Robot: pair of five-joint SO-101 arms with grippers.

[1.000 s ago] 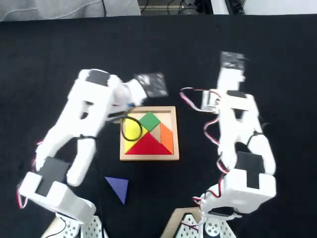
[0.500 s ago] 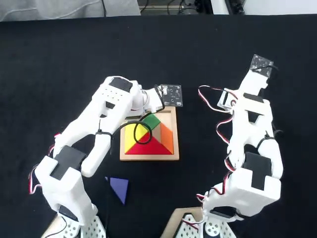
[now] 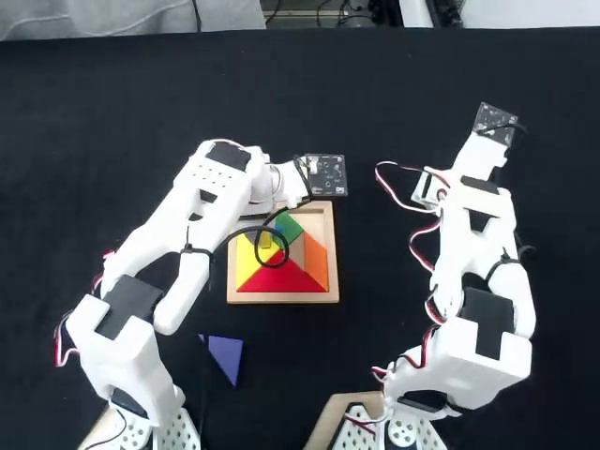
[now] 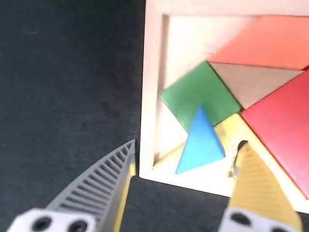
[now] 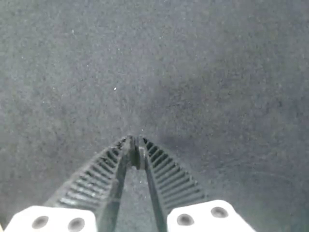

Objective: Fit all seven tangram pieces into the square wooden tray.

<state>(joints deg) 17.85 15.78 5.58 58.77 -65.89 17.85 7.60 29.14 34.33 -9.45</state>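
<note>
Soft, even light falls from above in the high view. The black tabletop (image 3: 94, 112) stays dark, while the white left arm (image 3: 173, 230) and right arm (image 3: 473, 234) look nearly washed out. The tray (image 4: 153, 72) glares pale. A faint shadow lies ahead of the right pincer (image 5: 134, 143).

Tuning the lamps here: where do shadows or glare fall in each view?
Left wrist view: light washes the bare floor of the tray pale; the blue triangle carries no glare. Right wrist view: a soft shadow darkens the cloth ahead of the right gripper. High view: even light, no glare on the tray.
</note>
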